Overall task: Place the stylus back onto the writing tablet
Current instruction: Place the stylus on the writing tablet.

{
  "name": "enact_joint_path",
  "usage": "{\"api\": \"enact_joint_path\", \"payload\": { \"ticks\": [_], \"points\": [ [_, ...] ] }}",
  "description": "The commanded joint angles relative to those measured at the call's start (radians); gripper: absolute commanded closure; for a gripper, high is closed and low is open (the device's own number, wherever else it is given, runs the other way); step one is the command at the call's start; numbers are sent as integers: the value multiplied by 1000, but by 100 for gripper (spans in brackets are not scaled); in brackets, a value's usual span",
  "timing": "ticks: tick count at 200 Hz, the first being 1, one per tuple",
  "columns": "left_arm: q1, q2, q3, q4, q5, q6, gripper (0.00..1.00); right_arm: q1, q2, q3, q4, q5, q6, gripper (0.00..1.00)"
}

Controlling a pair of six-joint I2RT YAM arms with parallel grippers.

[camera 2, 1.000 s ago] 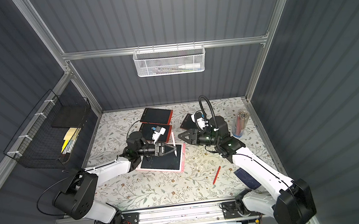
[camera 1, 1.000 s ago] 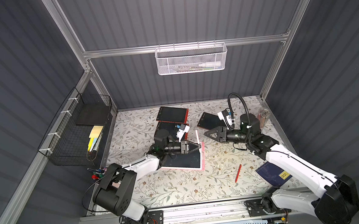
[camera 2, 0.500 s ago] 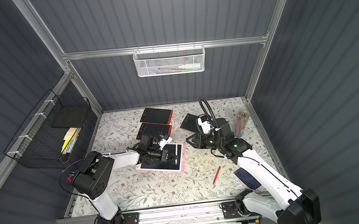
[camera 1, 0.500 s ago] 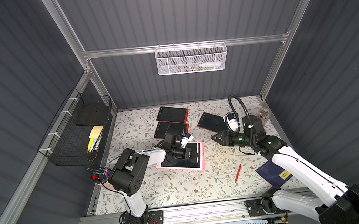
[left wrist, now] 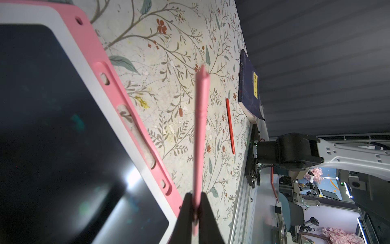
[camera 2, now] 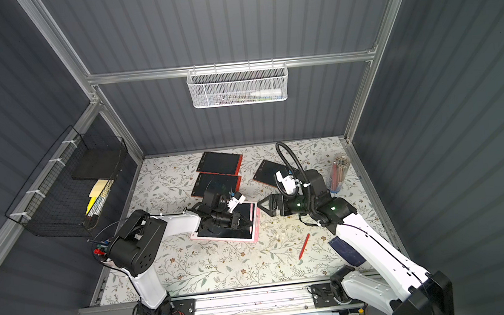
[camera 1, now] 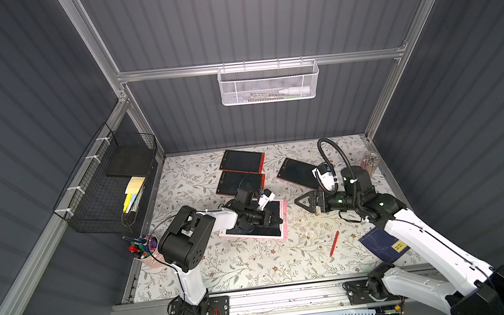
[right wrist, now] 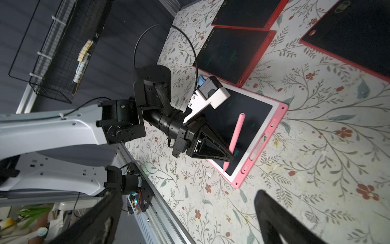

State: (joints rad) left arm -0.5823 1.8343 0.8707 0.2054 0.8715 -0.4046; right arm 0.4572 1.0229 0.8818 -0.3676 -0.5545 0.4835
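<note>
One pink tablet (right wrist: 257, 105) and three red tablets (camera 1: 241, 161), toward twelve o'clock, are lying out. One pink stylus (right wrist: 236, 135) and one red stylus (camera 1: 334, 244) are showing, with two baskets (camera 1: 267, 85), two pen cups (camera 1: 149, 261), one blue book (camera 1: 379, 243) at four o'clock

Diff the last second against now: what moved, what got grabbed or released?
The left gripper, shut on the pink stylus throughout, brought it from upright at the edge of the pink tablet down to slant low over the screen. The right gripper opened wide and backed slightly away. Unchanged: the pink tablet, the red tablets, the red pen and the blue book.
</note>
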Motion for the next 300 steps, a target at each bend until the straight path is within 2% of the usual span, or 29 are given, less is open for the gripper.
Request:
{"api": "enact_joint_path", "payload": {
  "ticks": [1, 91, 174, 217, 300],
  "points": [
    [-17, 32, 28, 17, -14, -37, 90, -2, -34, -24, -15, -12, -51, 1],
    [-34, 78, 75, -49, -67, -56, 88, -1, -82, -104, 38, -10, -31, 1],
    [-59, 101, 88, -17, -105, -121, 88, -2, -117, -131, 38, -1, -32, 2],
    [-59, 69, 40, 53, -127, -203, 92, -2, -129, -142, 39, 5, -27, 3],
    [-60, -62, -98, 250, -211, -470, 94, -2, -130, -145, 47, 12, -21, 3]
  ]
}}
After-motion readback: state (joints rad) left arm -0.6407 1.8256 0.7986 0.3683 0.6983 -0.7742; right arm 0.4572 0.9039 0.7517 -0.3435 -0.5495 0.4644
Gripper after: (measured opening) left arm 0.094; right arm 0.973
